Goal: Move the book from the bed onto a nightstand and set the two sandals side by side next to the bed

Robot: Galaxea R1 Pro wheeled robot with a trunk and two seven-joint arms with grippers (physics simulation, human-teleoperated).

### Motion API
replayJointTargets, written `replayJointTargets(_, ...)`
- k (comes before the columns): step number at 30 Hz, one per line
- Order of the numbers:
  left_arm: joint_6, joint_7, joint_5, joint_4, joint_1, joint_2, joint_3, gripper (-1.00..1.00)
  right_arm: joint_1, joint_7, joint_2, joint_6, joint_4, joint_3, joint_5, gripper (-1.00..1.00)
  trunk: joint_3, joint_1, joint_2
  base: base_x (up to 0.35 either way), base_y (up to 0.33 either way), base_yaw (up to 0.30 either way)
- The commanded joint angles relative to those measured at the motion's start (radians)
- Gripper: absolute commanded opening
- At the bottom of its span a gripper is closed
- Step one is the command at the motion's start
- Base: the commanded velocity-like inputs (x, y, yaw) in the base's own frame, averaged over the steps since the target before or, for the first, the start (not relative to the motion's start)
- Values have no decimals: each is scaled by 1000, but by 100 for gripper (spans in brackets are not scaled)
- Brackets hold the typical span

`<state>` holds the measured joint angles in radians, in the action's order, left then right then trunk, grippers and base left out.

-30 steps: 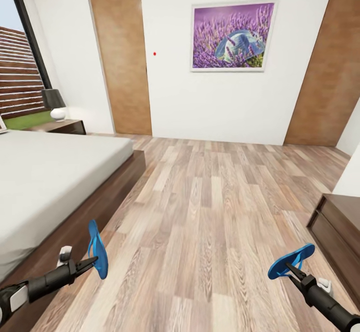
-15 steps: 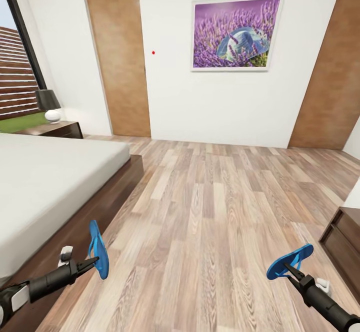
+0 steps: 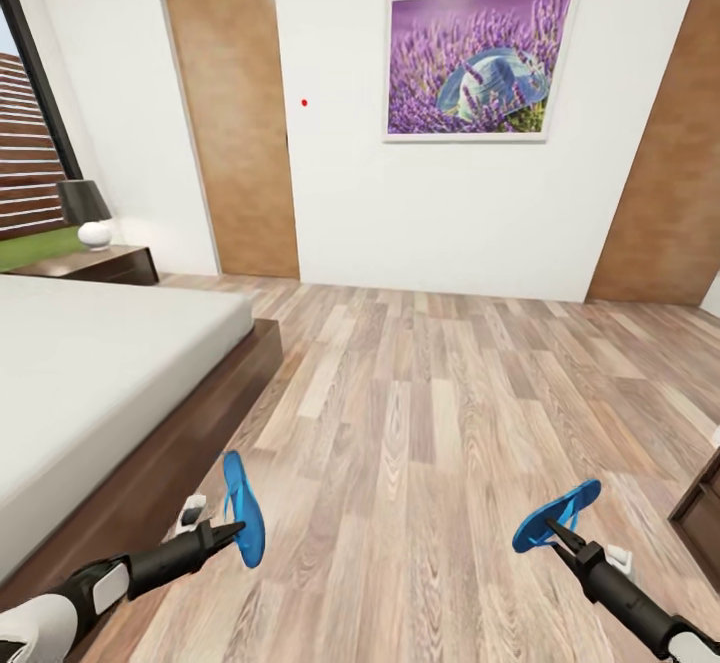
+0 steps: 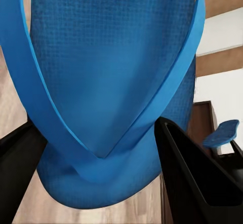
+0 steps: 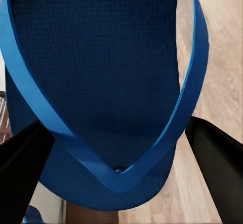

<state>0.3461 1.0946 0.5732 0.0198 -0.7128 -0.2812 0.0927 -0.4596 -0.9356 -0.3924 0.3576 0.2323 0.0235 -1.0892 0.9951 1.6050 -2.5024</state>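
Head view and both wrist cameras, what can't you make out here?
- Bed: headboard end cut off by the head view's left edge.
- Nightstand: front partly hidden behind the mattress.
- Left sandal: toe end cut off by the left wrist view's edge.
- Right sandal: likewise in the right wrist view.

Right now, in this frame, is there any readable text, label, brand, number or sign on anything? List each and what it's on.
None can be read.
The framed picture on the wall shows purple flowers, no lettering.
The sandal in the left gripper and the sandal in the right gripper are plain blue; the wrist views show only a dotted texture, no brand.
The doors, lamp and nightstand carry no markings.
The red dot on the wall is not a character.
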Motion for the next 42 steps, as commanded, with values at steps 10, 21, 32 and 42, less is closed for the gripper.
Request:
replayJointTargets(10,7,-123,14,58,0,70,-1,-100,-1,210,78,11,161,-163,-6,-100,1,0,0,342,0,0)
replayJointTargets(21,-21,-131,14,60,0,78,-2,-100,-1,535,147,11,249,-222,-6,-100,1,0,0,342,0,0)
replayJointTargets(32,-22,-131,14,60,0,79,-2,-100,0,573,170,11,254,-223,-6,-100,1,0,0,342,-53,0)
replayJointTargets(42,-22,-131,14,60,0,79,-2,-100,1,567,170,10,254,-222,-7,-100,1,0,0,342,-111,0)
